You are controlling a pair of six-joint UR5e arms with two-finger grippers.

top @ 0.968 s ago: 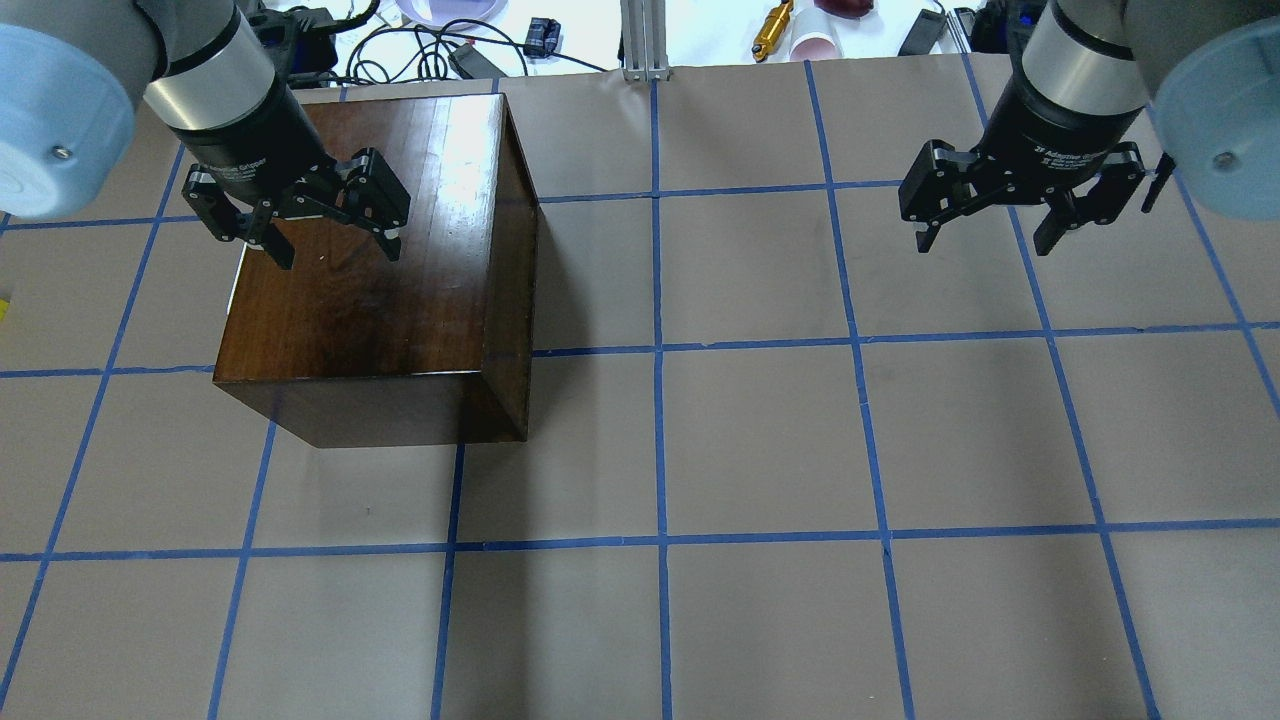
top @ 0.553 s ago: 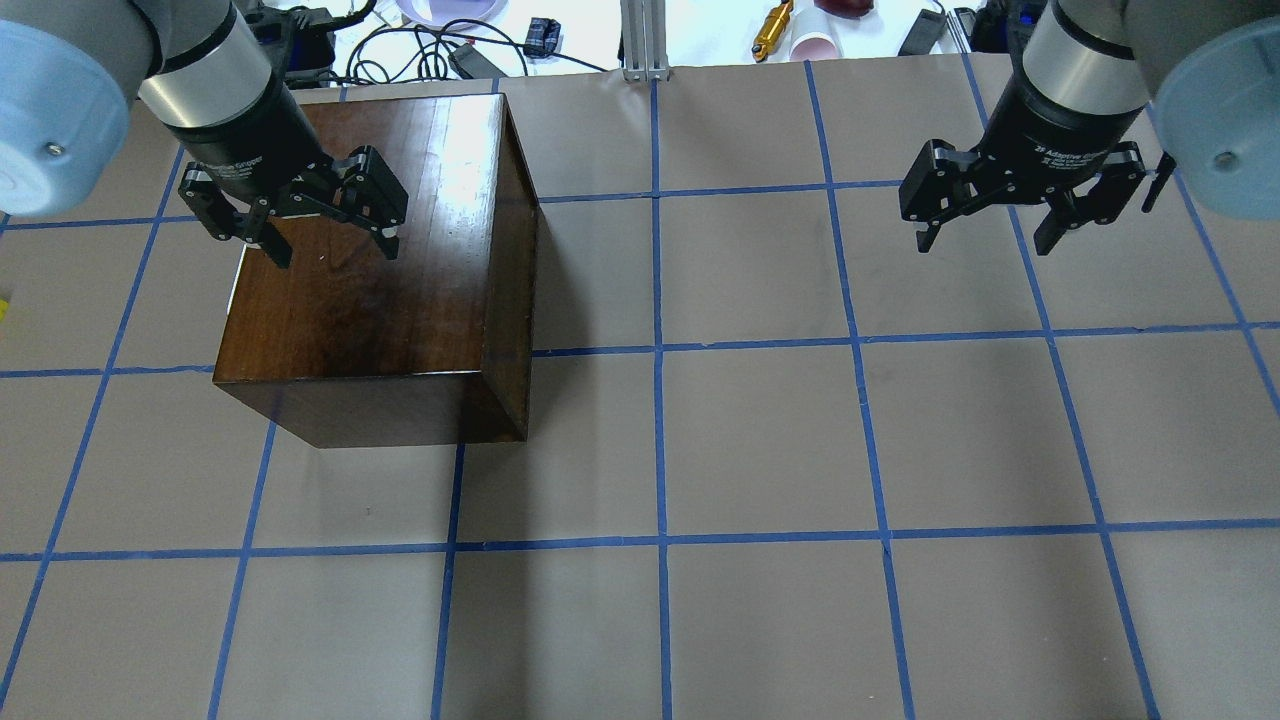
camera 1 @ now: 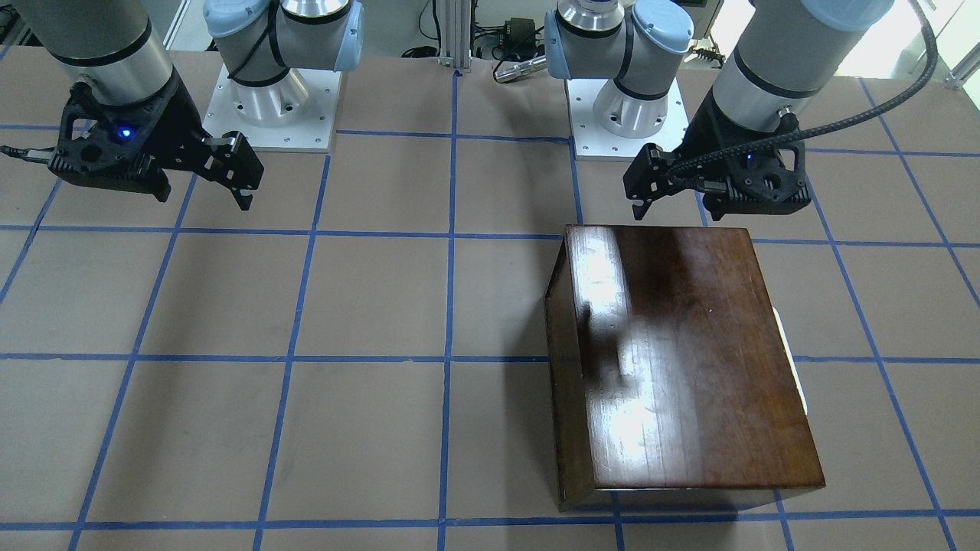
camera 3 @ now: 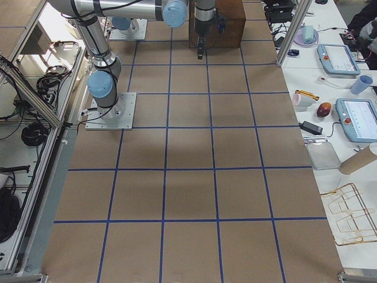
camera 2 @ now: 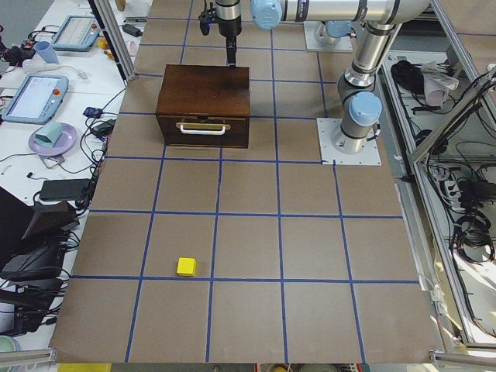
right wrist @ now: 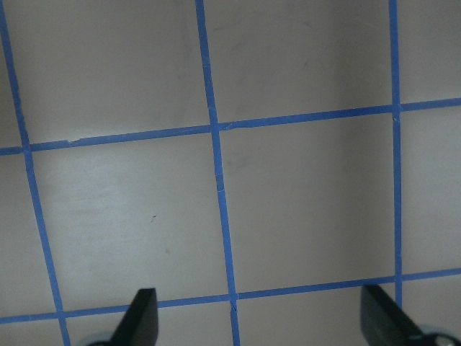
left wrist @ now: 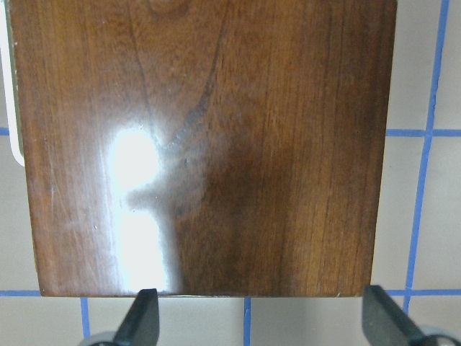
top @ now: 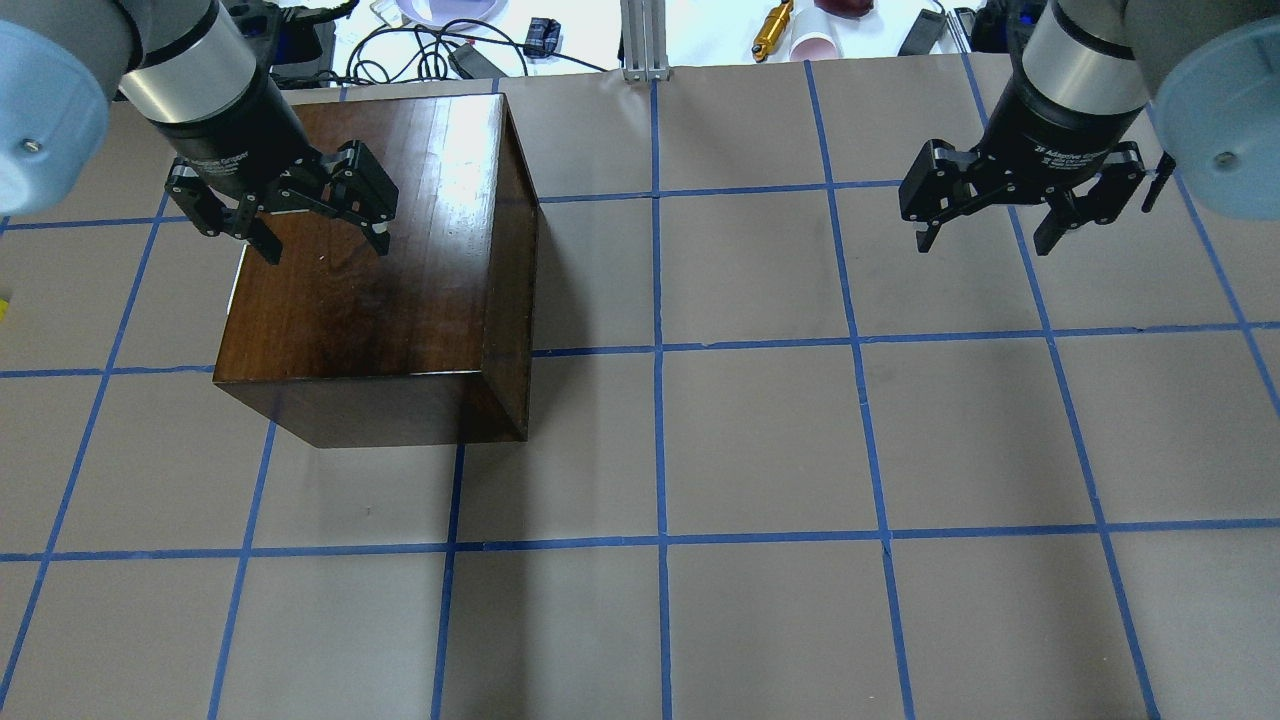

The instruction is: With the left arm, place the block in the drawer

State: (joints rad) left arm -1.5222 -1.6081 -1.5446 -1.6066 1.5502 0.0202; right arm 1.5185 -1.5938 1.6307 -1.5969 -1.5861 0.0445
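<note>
Over the box (top: 380, 290), by the top edge nearest the robot, hangs the left gripper (top: 327, 248), and its two black fingers (top: 268, 243) are spread wide apart with nothing between them. The left arm (camera 1: 766, 69) is silver with pale blue caps, and a black rope-like cable (camera 1: 880, 107) loops beside it. Far off on the other side the right gripper (top: 985, 243) hangs over the table (top: 760, 440), its fingers spread wide too, holding nothing. Room to move is widest on that side of the box, where square after square of tabletop runs toward the right gripper. The box is dark brown wood, shiny and smooth, with straight sharp edges, and light bounces off its flat top. Its drawer (camera 2: 203, 140) is on the side that faces the robot's left end of the table; it looks pushed all the way in, and a pale handle (camera 2: 203, 124) sits on its dark front. The block (camera 2: 186, 266) is a small bright yellow cube. It lies flat on the table, well apart from the box, out in front of the drawer and close to that same end of the table. Between box and block lies a wide stretch of tabletop. The table is covered in dull brown paper, and blue tape lines (top: 660, 350) cut it into big squares. Beside the long edge stand white side tables (camera 2: 77, 93) with screens (camera 2: 35, 93) and a purple plate (camera 2: 35, 144)
</note>
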